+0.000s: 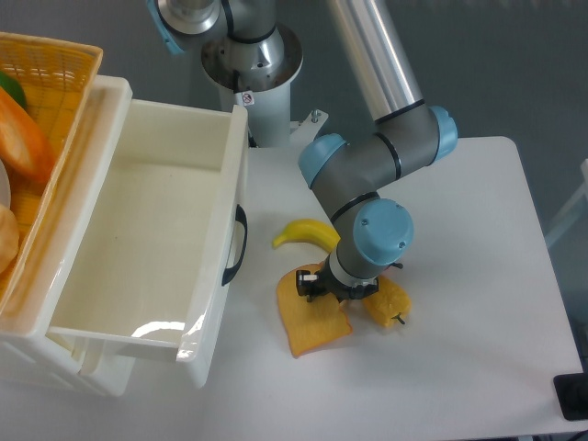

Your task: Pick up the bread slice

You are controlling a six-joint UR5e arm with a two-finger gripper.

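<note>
The gripper (pixel 334 292) hangs straight over the back edge of the bread slice (pixel 312 326), which lies flat on the table (pixel 478 303) stretching toward the front, and its fingers are partly spread.

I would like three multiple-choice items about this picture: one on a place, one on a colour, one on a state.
1. Where does the banana lie?
A. in the drawer
B. on the table, behind the bread slice
C. in the basket

2. What colour is the drawer's handle?
A. black
B. red
C. white

3. In what state is the drawer?
A. shut
B. pulled open, nothing seen inside
C. open and full of toys

Key: 1 B, the banana rests on the white table just beyond the bread slice, where the pincer is. 2 A, the handle is dark against the white front. 3 B, its bare white floor shows.
</note>
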